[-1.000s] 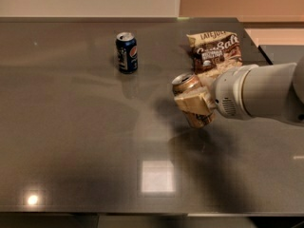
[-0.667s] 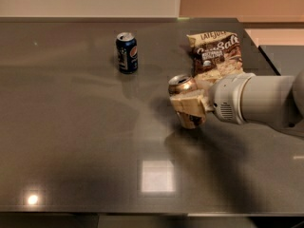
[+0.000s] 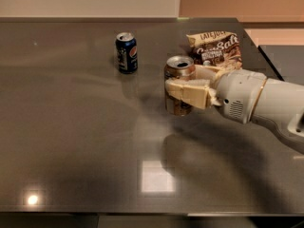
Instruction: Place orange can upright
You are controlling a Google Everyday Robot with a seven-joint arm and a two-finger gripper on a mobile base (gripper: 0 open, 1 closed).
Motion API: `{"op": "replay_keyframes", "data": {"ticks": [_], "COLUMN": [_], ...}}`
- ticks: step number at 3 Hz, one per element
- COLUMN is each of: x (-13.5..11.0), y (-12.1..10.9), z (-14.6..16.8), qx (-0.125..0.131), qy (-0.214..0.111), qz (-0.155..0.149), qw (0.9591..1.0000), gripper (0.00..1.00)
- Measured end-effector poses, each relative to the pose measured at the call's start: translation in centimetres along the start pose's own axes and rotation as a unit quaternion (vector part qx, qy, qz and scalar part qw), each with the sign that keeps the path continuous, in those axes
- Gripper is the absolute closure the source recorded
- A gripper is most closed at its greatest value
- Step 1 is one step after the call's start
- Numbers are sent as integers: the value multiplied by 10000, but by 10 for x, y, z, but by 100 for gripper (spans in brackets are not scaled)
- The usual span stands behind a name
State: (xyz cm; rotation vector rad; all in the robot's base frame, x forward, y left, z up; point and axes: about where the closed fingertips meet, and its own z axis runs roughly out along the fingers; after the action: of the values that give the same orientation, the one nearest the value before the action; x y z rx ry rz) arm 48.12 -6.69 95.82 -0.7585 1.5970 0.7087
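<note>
The orange can (image 3: 178, 69) is held upright with its silver top up, just right of the middle of the dark table (image 3: 76, 137). My gripper (image 3: 183, 87) reaches in from the right and is shut on the can, its cream fingers (image 3: 190, 93) wrapped across the can's middle. The can's lower end (image 3: 177, 109) shows below the fingers, clearly above the table surface.
A dark blue Pepsi can (image 3: 127, 52) stands upright at the back, left of the orange can. A brown snack bag (image 3: 214, 47) lies flat behind the gripper. The white arm (image 3: 256, 103) comes in from the right edge. A second dark surface (image 3: 285, 61) lies at the right.
The gripper has moved left with the can, and the can now stands more upright with its open top clearly facing up.
</note>
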Motion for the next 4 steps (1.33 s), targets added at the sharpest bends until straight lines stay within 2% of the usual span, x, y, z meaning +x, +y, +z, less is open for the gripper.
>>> {"op": "replay_keyframes", "data": {"ticks": [1,2,3,4], "x": [-14,-14,-8,4], "y": [21,31,34,33], "z": [3,6,10,13], "qx": [-381,-583,-670,-702], "qy": [-499,-741,-759,-711], "qz": [-600,-1145,-1313,-1249], "qw": [9962,9889,9862,9871], "gripper": [100,100,100,100]}}
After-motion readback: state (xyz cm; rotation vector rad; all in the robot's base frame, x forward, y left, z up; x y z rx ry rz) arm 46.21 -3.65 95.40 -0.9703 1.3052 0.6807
